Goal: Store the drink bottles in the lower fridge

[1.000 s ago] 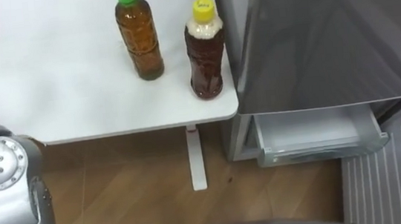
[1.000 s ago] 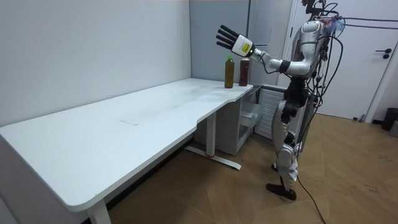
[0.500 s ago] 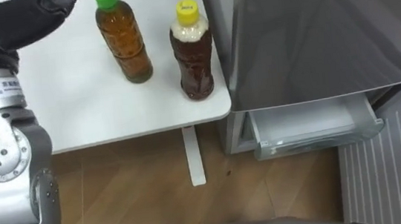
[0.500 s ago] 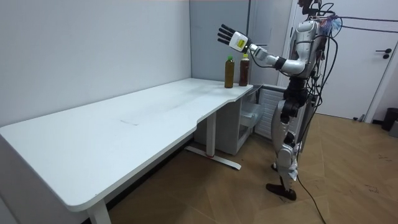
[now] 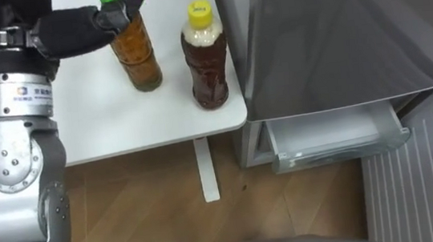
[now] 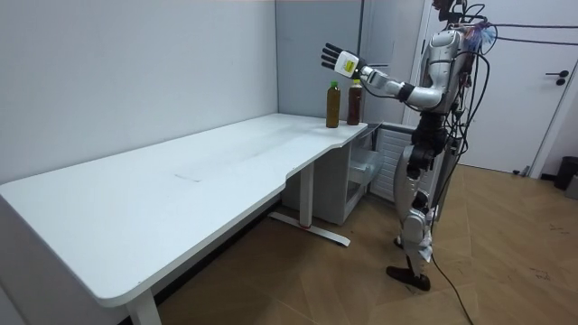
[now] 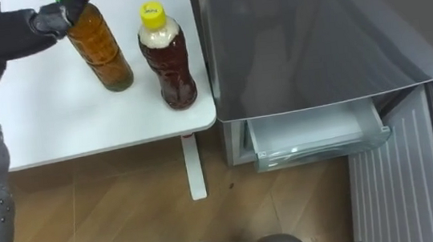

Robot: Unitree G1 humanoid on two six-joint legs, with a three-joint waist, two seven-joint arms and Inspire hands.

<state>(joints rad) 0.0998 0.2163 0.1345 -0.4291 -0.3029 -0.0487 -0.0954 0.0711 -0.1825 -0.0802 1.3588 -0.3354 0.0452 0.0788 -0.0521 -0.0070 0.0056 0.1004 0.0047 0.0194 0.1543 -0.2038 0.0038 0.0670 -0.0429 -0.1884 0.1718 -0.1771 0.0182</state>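
The left hand is showing black fingers and a white wrist tag; its silver forearm is carrying round, dark-screwed housings.

Bright, even indoor light, faint soft shadows

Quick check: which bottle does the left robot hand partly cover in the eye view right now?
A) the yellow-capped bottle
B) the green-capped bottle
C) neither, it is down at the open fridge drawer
B: the left robot hand is open above the bottles, only its thumb crossing the cap of the green-capped bottle, while the yellow-capped bottle stands untouched beside it, nearer the fridge.
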